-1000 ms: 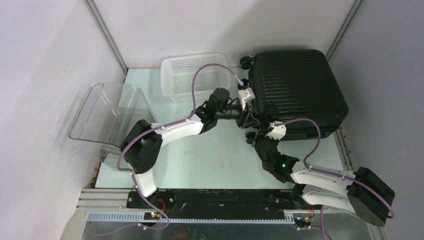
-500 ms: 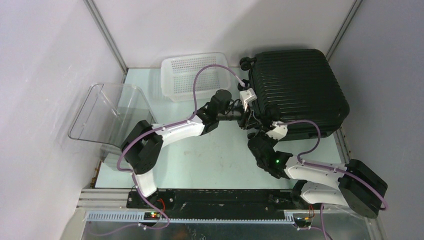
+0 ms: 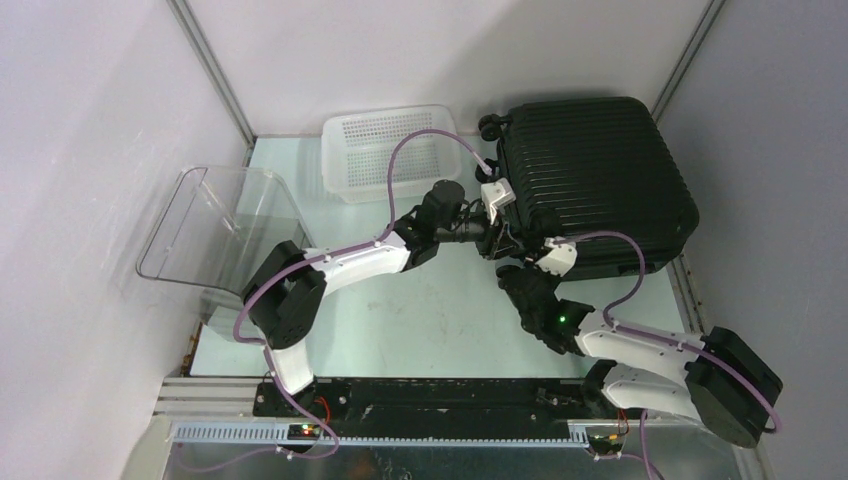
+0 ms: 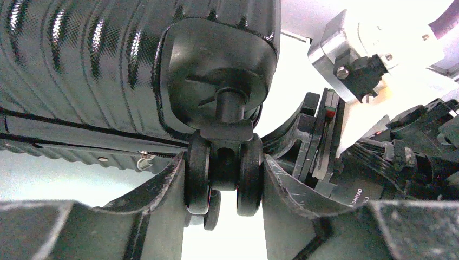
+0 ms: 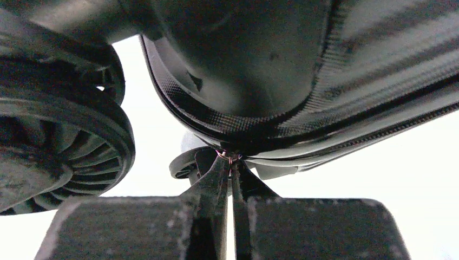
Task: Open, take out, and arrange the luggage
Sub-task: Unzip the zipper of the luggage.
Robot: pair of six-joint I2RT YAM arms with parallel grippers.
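Top external view, left to right?

Clear plastic bin point(image 3: 215, 235) against the left wall. White perforated basket point(image 3: 390, 150) at the far edge of the table point(image 3: 420, 320). Then the big black ribbed suitcase point(image 3: 600, 170), zipped shut, lying flat in the far right corner with its wheels facing left.

And the two arms?

Both reaching to the near left corner of the suitcase. Left gripper point(image 3: 497, 238) just left of the right gripper point(image 3: 515, 272), the two close together.

Left wrist view?

Ribbed shell and zip seam running off to the left. In the middle, left gripper point(image 4: 223, 184) clamped on a twin wheel point(image 4: 197, 173) under the suitcase corner, one finger pressed against each outer side. Hardware of the other arm at the right.

Right wrist view?

Large, blurred wheel at the left. Curved suitcase corner overhead. Right gripper point(image 5: 229, 168) fully closed, tips meeting at a small metal loop point(image 5: 228, 156) on the seam. Cannot tell whether the loop is actually pinched between them.
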